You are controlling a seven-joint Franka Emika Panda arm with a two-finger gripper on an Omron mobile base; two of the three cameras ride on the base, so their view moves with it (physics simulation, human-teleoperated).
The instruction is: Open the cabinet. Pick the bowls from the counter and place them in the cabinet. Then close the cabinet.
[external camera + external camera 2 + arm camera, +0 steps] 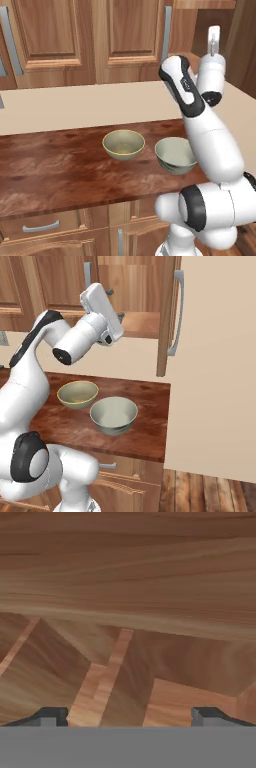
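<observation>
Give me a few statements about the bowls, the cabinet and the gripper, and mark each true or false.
1. Both bowls, the beige-olive bowl and the grey-green bowl, sit on the counter. True.
2. The cabinet's right door stands open. True.
3. The gripper holds a bowl. False: its jaws are spread and empty, up at the cabinet.
4. One bowl is stacked inside the other. False: they sit side by side.
</observation>
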